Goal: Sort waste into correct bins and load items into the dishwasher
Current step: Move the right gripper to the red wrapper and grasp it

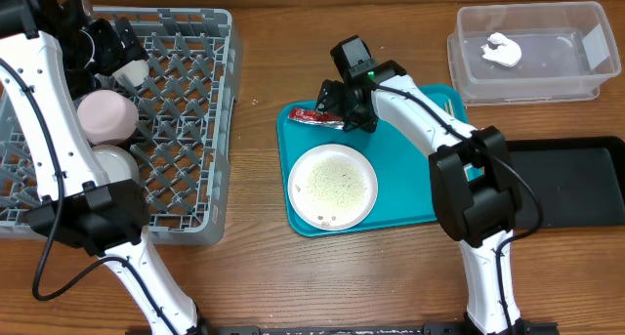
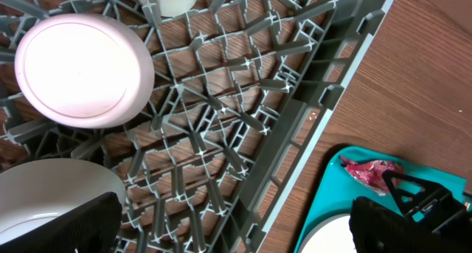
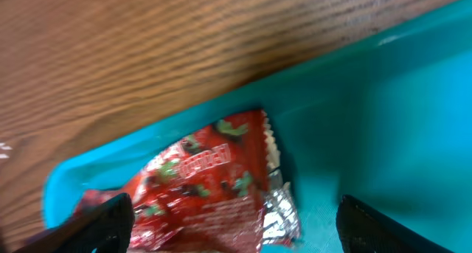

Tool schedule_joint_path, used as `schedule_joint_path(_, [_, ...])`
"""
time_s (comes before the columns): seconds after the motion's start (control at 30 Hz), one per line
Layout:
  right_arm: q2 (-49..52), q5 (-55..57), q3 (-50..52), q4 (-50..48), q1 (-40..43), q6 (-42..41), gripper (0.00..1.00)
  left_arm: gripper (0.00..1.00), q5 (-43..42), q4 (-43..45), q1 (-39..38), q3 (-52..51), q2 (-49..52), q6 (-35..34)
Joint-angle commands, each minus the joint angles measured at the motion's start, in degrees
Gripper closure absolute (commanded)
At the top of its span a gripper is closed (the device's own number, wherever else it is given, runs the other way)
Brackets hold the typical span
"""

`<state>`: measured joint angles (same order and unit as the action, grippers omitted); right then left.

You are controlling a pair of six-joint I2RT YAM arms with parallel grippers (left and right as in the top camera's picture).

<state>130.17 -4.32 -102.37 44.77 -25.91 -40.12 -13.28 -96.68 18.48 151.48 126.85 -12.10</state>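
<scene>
The red shiny wrapper (image 1: 311, 115) (image 3: 214, 186) lies in the far left corner of the teal tray (image 1: 410, 193). My right gripper (image 1: 335, 103) (image 3: 234, 212) hangs low over it, open, one finger on each side of the wrapper and neither touching it. The large white plate (image 1: 334, 186) with rice-like crumbs sits on the same tray. My left gripper (image 1: 109, 40) (image 2: 236, 234) stands open and holds nothing above the grey dish rack (image 1: 186, 130) (image 2: 221, 120). In the rack are an upturned pale bowl (image 1: 104, 115) (image 2: 81, 68), a second bowl (image 1: 112, 164) and a small white cup (image 1: 132, 73).
At the far right stands the clear plastic tub (image 1: 532, 52) with the crumpled white tissue (image 1: 501, 50) inside. The shallow black tray (image 1: 576, 184) lies right of the teal tray. Bare wooden table runs between the rack and the teal tray.
</scene>
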Motion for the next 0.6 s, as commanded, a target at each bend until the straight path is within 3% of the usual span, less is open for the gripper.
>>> schedule_joint_path(0.0, [0.94,-0.48,0.04,-0.33,0.02,-0.87,0.15,0.00,0.17,-0.11,0.15,0.07,-1.84,-0.61])
schedule_joint_path(0.1, [1.70,-0.48,0.04,-0.15,0.02,-2.12,0.21,0.00,0.17,-0.11,0.15,0.07,-1.84,-0.61])
schedule_joint_path(0.2, [2.08,-0.46,0.04,-0.26,-0.02,-2.19,0.41,0.00,0.17,-0.11,0.15,0.07,-1.84,-0.59])
schedule_joint_path(0.23, [2.08,-0.48,0.04,-0.35,-0.04,-2.19,0.64,0.00,0.17,-0.11,0.15,0.07,-1.84,-0.61])
schedule_joint_path(0.37, [2.03,-0.90,-0.24,0.59,0.31,-2.16,0.96,0.00,0.17,-0.11,0.15,0.07,-1.84,-0.61])
schedule_joint_path(0.57, [0.15,-0.90,-4.52,7.28,4.20,-2.12,0.96,0.00,0.17,-0.11,0.15,0.07,-1.84,-0.61])
